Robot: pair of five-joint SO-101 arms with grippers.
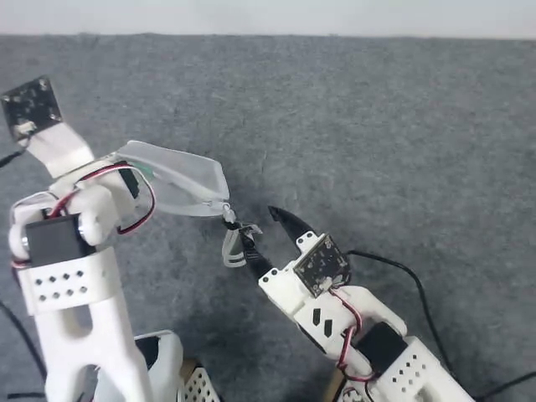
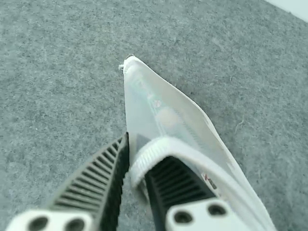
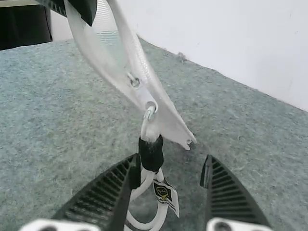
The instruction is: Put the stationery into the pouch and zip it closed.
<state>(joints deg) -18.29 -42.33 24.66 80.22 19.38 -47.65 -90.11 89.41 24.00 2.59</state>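
Translucent pouch [image 1: 180,180], light, limp, slick: held above the grey counter [image 1: 377,126] by the left gripper [image 2: 137,159], fingers clenched on its edge; right gripper [image 3: 171,161], fingers released, flanks the corded zip pull [image 3: 150,151], likely the best hold.

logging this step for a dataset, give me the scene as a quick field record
pouch: translucent white, held up off the grey mat
zip: cannot tell whether closed
zip pull cord: hangs from the zip, inside the right tool, against one side of it
left tool: shut on the pouch's edge
right tool: open, not gripping the cord
contents: faint shapes through the pouch wall, too blurred to name
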